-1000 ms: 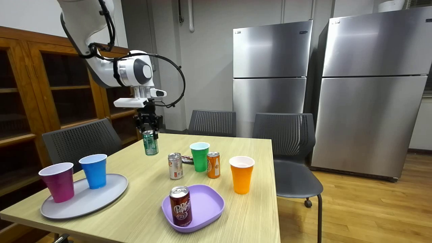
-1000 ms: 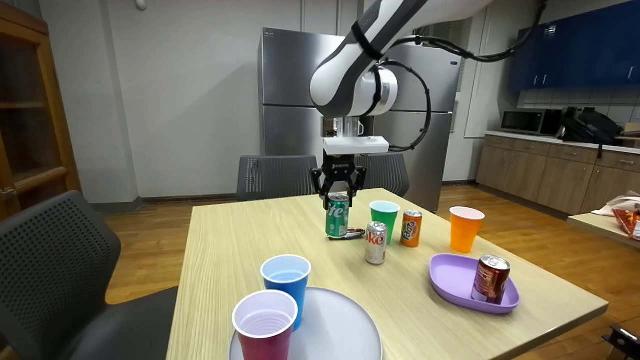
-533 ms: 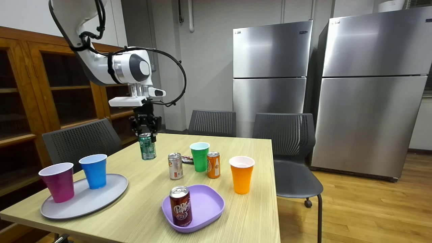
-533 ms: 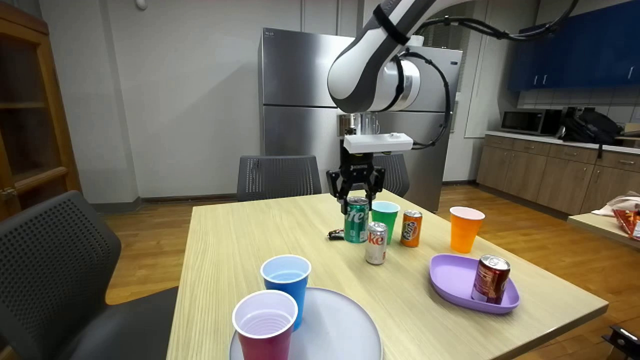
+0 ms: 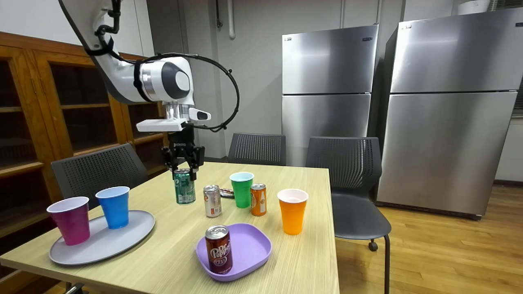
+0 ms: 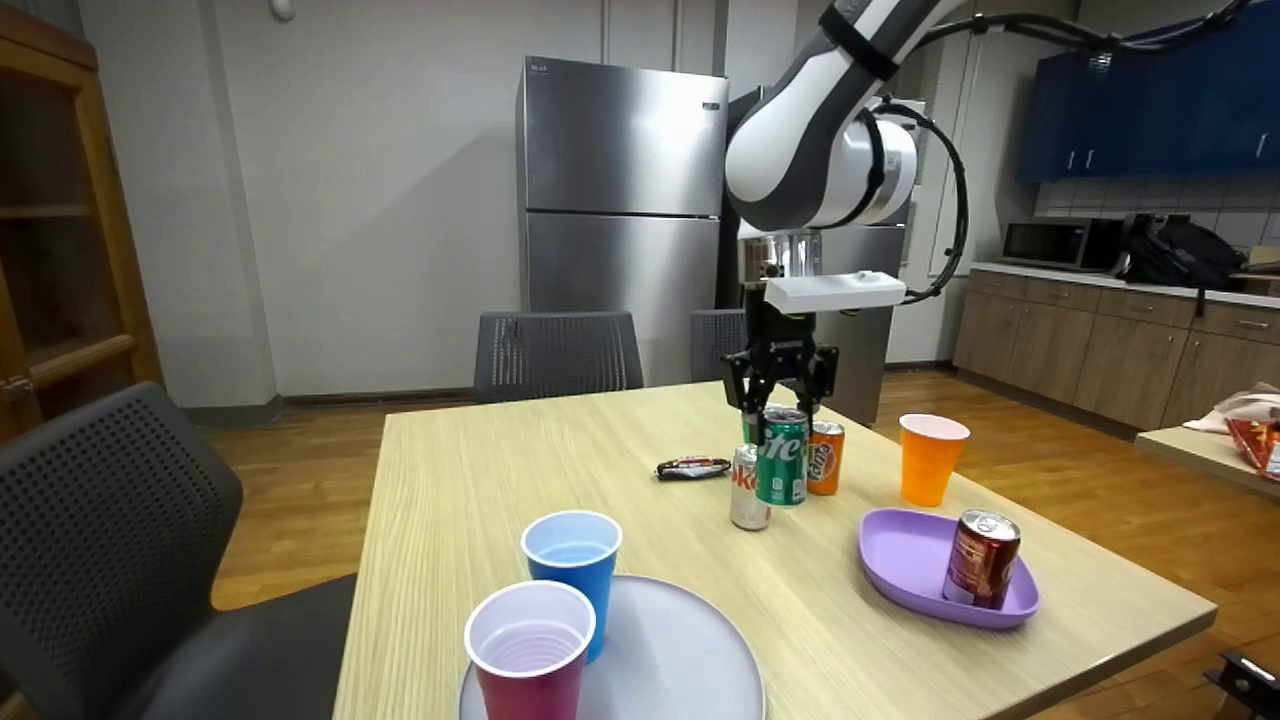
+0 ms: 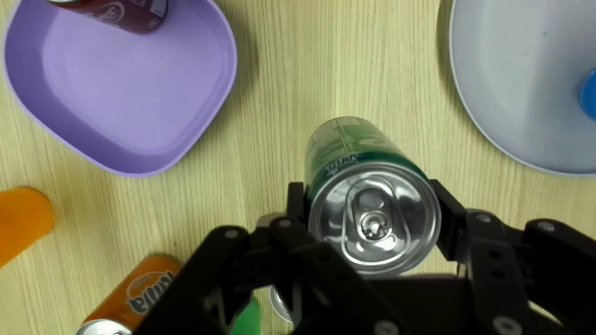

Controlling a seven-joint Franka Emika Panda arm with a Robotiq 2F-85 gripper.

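My gripper (image 7: pixel 371 209) is shut on a green Sprite can (image 7: pixel 342 144), its pads pressed against opposite sides near the silver lid. In an exterior view the upright can (image 6: pixel 781 475) hangs above the tabletop, hiding part of the silver Coke can (image 6: pixel 747 500) behind it. An orange Fanta can (image 6: pixel 825 465) stands just beyond. The green cup (image 5: pixel 242 192) shows fully in an exterior view, right of the held can (image 5: pixel 185 192). In the wrist view a purple plate (image 7: pixel 121 88) lies upper left, with a Dr Pepper can (image 7: pixel 135 14) at its edge.
A grey plate (image 5: pixel 135 232) carries a blue cup (image 5: pixel 114 208) and a magenta cup (image 5: pixel 71 222). An orange cup (image 5: pixel 293 212) stands near the table's side edge. A dark wrapped bar (image 6: pixel 692 468) lies behind the Coke can. Chairs (image 5: pixel 98 171) surround the table.
The gripper and the Sprite can have travelled together, rightward in an exterior view and lower in both exterior views, uncovering the wrapped bar and passing in front of the Coke can. The grip is unchanged.
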